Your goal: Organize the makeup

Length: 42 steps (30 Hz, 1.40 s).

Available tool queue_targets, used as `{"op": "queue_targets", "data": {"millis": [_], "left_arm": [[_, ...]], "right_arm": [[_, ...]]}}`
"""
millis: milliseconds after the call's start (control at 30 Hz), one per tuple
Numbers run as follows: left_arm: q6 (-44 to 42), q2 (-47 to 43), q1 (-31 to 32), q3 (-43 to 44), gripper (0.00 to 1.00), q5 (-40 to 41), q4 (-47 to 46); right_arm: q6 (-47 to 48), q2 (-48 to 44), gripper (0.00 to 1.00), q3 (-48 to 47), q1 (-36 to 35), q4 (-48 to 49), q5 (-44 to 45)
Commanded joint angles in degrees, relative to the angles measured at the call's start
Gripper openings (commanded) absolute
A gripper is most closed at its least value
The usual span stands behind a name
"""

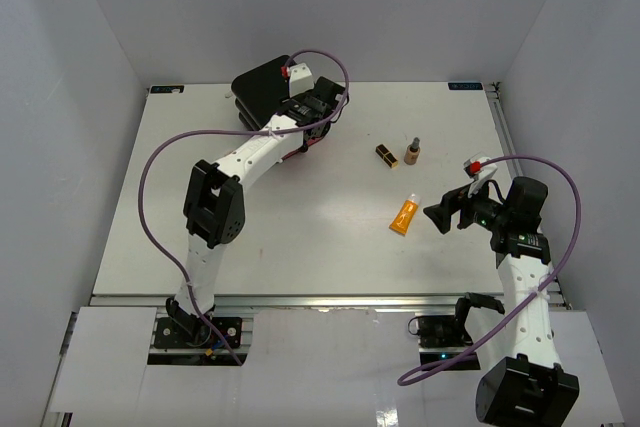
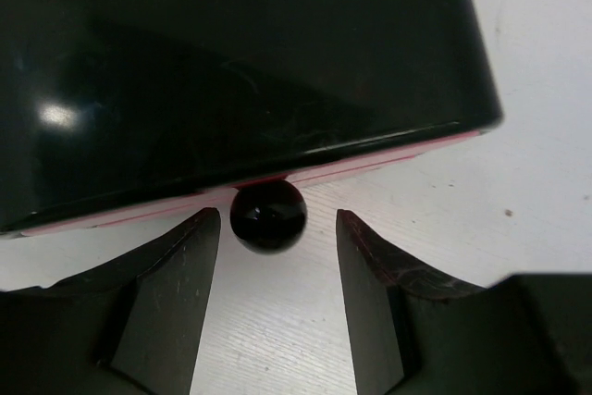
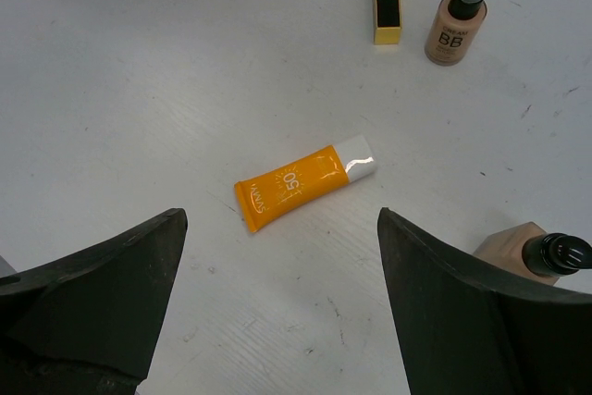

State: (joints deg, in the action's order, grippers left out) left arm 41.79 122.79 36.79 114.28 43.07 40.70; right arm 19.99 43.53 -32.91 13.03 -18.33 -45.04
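Note:
The orange squeeze tube [image 3: 305, 182] with a white cap lies flat on the table just ahead of my right gripper [image 3: 280, 221], which is open and empty above the table. A black-and-gold lipstick [image 3: 388, 4] lies and a tan BB bottle [image 3: 456, 20] stands farther off. Another tan, dark-capped bottle [image 3: 527, 249] lies by my right finger. From above I see the tube [image 1: 404, 215], lipstick [image 1: 385, 155], bottle [image 1: 411, 152] and right gripper [image 1: 440, 217]. My left gripper [image 2: 275, 228] is open, and a black round knob [image 2: 268, 215] sits between its fingertips. A second lipstick is not in view.
The large black box [image 1: 262, 82] with pink drawer edges [image 2: 370, 162] stands at the back left, and my left gripper [image 1: 305, 112] is right against it. White walls enclose the table on three sides. Purple cables loop over both arms.

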Motion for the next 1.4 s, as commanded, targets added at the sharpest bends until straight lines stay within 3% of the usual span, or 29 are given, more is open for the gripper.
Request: {"op": "queue_targets", "data": {"millis": [0,200,400,733,1067,1367], "left_arm": [[-0.92,-0.81,-0.64,2.78,0.64,0.97,1.15],[-1.39,0.78,-1.57,4.18,0.60,0.38,1.14],[-1.62,1.51,-1.89,4.71,0.40,-0.61,1.05],[-0.91,-3.58,-0.27,-1.47,0.19,-4.12,0.27],[1.37,-11.87,8.12,-10.84,0.19,-4.75,-2.12],[4.44,-14.95,10.70,-16.63,0.20,-5.46,-3.60]], "right_arm": [[0.31,-0.45,0.90,-2.69,0.32,0.05,0.28],[0.31,-0.37,0.90,-2.60,0.42,0.05,0.49],[0.31,-0.37,0.90,-2.60,0.56,0.05,0.65],[0.31,-0.55,0.90,-2.60,0.85,0.13,0.65],[0.31,-0.81,0.90,-2.51,1.11,0.13,0.65],[0.31,-0.90,0.90,-2.43,1.29,0.13,0.48]]}}
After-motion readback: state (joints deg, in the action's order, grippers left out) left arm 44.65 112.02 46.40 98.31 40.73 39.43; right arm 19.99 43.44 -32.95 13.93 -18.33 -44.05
